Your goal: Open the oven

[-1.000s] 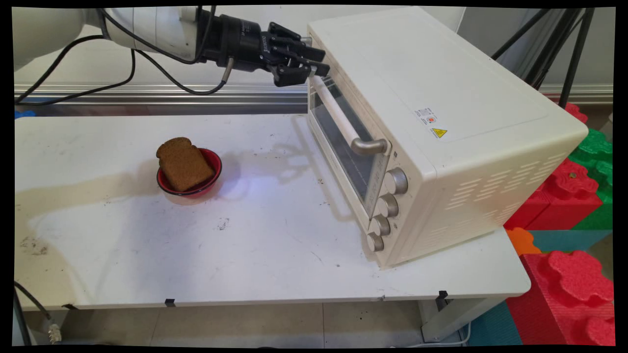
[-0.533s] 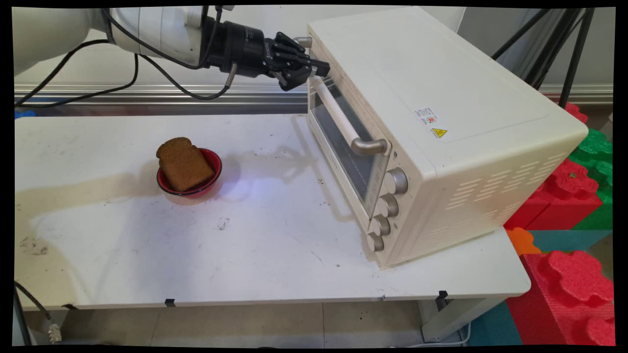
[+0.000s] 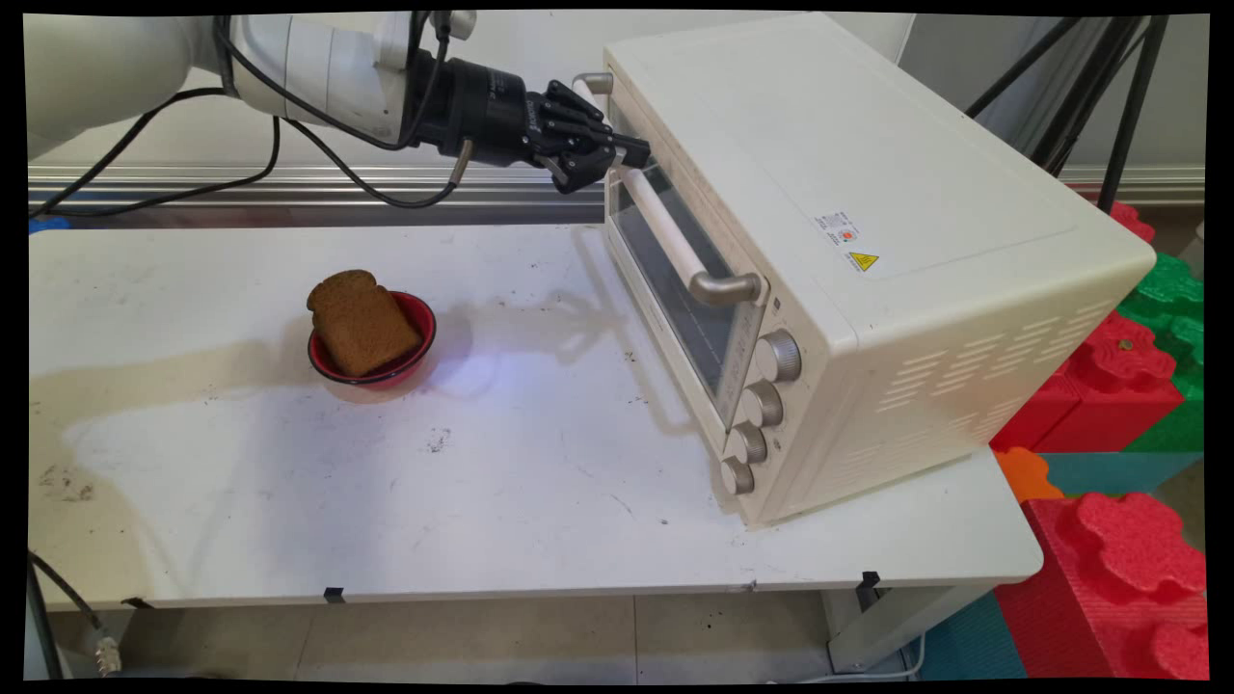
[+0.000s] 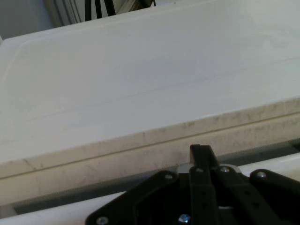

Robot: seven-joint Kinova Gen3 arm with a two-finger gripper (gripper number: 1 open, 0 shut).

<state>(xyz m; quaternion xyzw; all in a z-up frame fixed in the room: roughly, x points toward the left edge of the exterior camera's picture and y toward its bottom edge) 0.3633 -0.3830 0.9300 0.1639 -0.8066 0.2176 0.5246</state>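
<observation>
The black two-finger claw is pinched closed around the far end of the cream bar handle on the cream toaster oven's door. Left on the white worktop, a brown bread slice leans in a red bowl.

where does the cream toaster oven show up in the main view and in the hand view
Main view: the cream metal toaster oven fills the upper right, on the white table.
Hand view: its flat top panel fills most of the picture.
Shared landmark: the black two-finger gripper at the oven's upper front edge.
</observation>
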